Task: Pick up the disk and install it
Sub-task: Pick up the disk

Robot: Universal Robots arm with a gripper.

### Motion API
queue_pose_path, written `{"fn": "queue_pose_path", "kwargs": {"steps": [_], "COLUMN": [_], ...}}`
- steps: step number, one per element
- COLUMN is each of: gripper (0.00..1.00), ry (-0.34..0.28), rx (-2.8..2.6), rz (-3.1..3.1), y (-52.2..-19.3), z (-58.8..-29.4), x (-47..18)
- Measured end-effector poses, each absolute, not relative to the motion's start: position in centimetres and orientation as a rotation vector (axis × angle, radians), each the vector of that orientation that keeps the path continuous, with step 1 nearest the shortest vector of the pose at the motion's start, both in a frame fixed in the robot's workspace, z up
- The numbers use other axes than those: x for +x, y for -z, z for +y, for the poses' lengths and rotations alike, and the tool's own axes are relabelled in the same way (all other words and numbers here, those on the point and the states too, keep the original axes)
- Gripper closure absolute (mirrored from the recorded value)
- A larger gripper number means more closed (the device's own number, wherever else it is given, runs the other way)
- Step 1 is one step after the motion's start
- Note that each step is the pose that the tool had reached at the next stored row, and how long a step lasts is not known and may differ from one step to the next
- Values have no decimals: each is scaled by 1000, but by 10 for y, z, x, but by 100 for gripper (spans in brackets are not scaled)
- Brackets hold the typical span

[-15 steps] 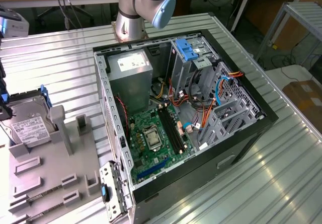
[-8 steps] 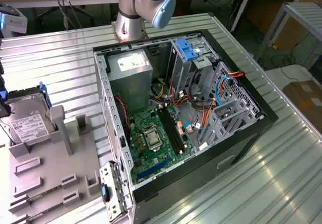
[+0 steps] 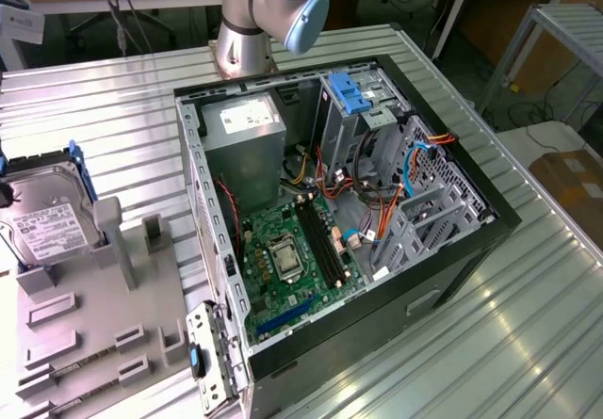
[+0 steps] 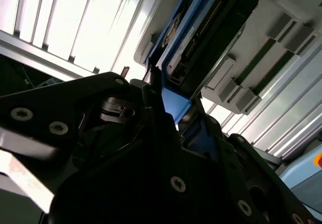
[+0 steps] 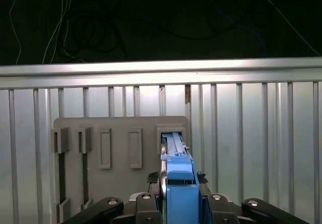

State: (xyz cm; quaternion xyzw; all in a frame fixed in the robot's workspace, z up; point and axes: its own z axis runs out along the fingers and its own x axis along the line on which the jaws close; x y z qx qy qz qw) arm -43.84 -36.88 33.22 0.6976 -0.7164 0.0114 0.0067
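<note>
The disk (image 3: 52,219) stands on its edge in a slot of the grey holder (image 3: 94,325), at the exterior view's left and well apart from the open computer case (image 3: 471,221), which lies on its side on the ribbed metal counter (image 3: 528,325). The holder keeps the disk upright, so its thin body can be taken from both sides and the label side faces outward. In the first wrist view the gripper (image 5: 179,181) sits over the end of the disk. Its two black fingers (image 5: 153,183) lie against the blue side rail, one on each side, so I judge that they are pressed onto the disk and pinching it, not spread. The second wrist view shows the same blue rail between the dark finger parts, with the connector end of the disk facing them. The disk is not yet lifted, because its lower edge rests in the slot. Inside the case, the drive cage with a blue bracket (image 3: 347,94) is beside the grey power supply (image 3: 247,132).
</note>
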Motion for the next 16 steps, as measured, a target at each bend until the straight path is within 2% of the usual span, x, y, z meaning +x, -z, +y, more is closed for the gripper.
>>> {"fn": "queue_pose_path", "kwargs": {"steps": [7,16], "gripper": [63,63], "ry": [-36,-36], "rx": [2182,2182], "rz": [-2241,-2241], "y": [-343,-374], "z": [-369,-369], "x": [-438,-438]}}
